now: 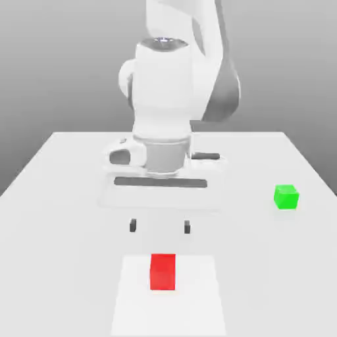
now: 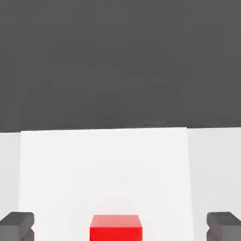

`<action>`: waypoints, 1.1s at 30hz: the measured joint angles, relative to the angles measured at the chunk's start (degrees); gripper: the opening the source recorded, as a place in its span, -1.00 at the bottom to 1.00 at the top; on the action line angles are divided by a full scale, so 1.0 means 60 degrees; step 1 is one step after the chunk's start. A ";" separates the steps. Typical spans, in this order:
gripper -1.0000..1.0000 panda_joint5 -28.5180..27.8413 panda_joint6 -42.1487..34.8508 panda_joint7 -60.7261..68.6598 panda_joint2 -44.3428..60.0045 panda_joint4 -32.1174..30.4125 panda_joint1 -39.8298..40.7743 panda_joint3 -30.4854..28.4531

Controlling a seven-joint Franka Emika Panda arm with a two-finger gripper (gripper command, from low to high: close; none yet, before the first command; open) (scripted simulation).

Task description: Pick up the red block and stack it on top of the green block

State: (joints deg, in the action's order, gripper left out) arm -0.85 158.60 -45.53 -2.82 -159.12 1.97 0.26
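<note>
The red block rests on the white table near its front edge, and in the hand view the red block lies midway between the two dark fingertips. My gripper hangs open above the table, just behind the red block and apart from it, with nothing between its fingers. The green block sits alone on the table at the exterior view's right, well away from the gripper.
The white table spreads wide to both sides of the arm. A brighter white rectangular patch lies under the red block at the front. The arm's bulky white body rises behind the gripper.
</note>
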 joint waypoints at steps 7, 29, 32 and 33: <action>0.00 0.0120 0.1979 0.0087 0.2407 0.0052 -0.0002 0.0003; -1.00 0.1090 -0.0253 0.2489 -0.0471 -0.0464 -0.2445 0.1495; -1.00 0.1477 -0.0453 0.3537 -0.0823 -0.0573 -0.3485 0.2088; -1.00 0.1601 -0.0509 0.3881 -0.0935 -0.0611 -0.3844 0.2298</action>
State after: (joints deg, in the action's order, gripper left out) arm 8.75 155.54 -22.24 -8.43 -162.79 -21.10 14.05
